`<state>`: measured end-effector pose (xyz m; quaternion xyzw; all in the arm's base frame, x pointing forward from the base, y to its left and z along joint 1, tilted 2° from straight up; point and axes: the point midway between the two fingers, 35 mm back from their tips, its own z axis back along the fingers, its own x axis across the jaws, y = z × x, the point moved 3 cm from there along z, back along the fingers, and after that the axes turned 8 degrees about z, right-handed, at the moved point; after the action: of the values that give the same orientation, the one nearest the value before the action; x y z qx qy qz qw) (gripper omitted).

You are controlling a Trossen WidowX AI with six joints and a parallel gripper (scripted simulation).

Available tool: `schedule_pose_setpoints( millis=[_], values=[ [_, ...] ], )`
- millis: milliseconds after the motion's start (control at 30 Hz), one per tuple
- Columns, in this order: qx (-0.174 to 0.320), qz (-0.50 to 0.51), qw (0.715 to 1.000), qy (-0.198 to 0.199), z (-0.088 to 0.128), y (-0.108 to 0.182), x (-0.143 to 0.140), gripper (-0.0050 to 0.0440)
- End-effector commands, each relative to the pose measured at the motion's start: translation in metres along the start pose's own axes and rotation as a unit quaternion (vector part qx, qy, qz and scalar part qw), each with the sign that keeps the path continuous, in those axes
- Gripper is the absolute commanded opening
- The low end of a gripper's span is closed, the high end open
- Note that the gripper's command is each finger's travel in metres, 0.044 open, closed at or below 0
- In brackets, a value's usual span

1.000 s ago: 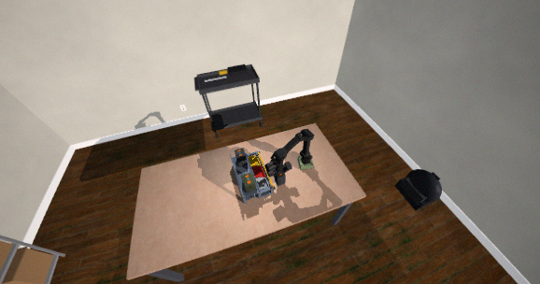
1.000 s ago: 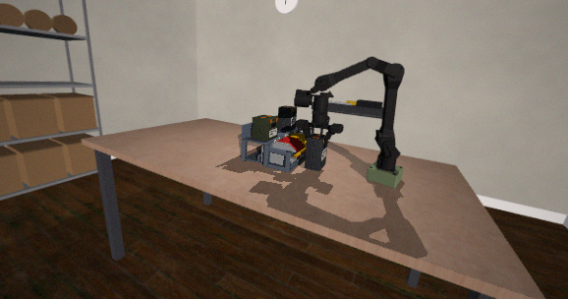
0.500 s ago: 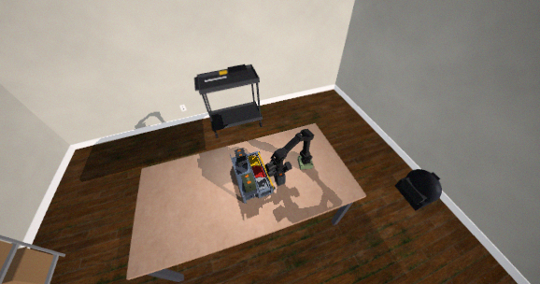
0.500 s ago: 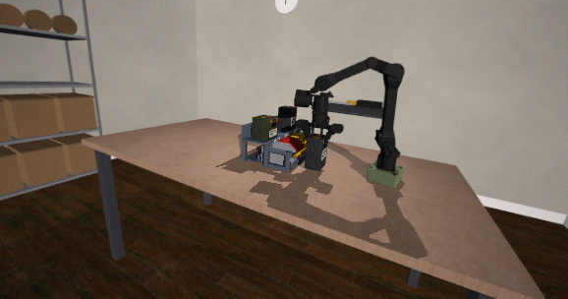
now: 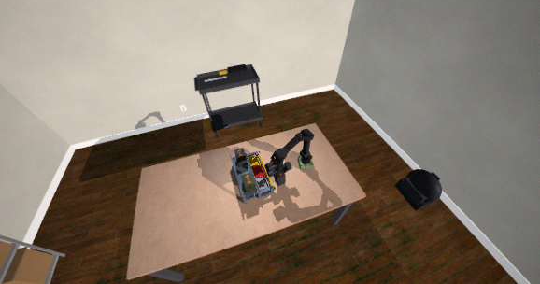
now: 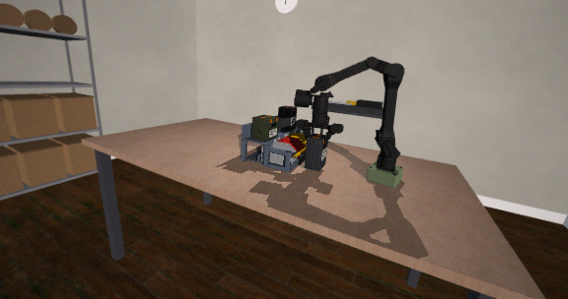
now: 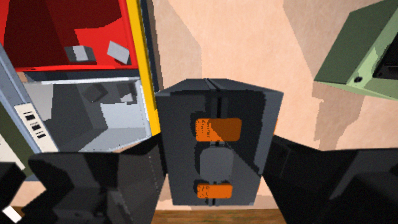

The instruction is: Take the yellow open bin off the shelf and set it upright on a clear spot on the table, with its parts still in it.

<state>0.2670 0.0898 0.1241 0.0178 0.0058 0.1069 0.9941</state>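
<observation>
The yellow open bin [image 5: 256, 163] [image 6: 296, 142] [image 7: 143, 70] sits in the small grey shelf [image 5: 243, 191] [image 6: 276, 159] on the table [image 5: 187, 222] [image 6: 442, 214]. In the wrist view there is a separate red bin with small grey parts [image 7: 80, 53]. My gripper [image 5: 277, 170] [image 6: 319, 132] [image 7: 209, 128] is just right of the shelf, shut on a black case with orange labels [image 5: 281, 179] [image 6: 315, 153] [image 7: 215, 130]. The case stands upright beside the yellow bin, at or just above the table top.
A green case [image 6: 262, 126] and a black case [image 6: 286, 115] sit on top of the shelf. The arm's green base [image 5: 306, 164] [image 6: 384, 175] [image 7: 357, 55] is to the right. A black cart [image 5: 229, 96], a dark floor bin [image 5: 419, 189] and a storage rack with cardboard boxes [image 6: 44, 121] stand around the table.
</observation>
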Motion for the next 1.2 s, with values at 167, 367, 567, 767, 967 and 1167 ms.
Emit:
schedule_pose_setpoints(
  millis=[167, 367, 567, 767, 967, 1167],
  values=[
    [0.003, 0.004, 1.0, -0.028, 0.015, 0.0, 0.002, 0.0],
    [0.003, 0.004, 1.0, -0.028, 0.015, 0.0, 0.002, 0.0],
    [0.003, 0.004, 1.0, -0.028, 0.015, 0.0, 0.002, 0.0],
    [0.003, 0.004, 1.0, -0.028, 0.015, 0.0, 0.002, 0.0],
    [0.003, 0.004, 1.0, -0.028, -0.001, 0.001, 0.002, 0.0],
    [0.003, 0.004, 1.0, -0.028, -0.001, 0.001, 0.002, 0.0]
  ],
)
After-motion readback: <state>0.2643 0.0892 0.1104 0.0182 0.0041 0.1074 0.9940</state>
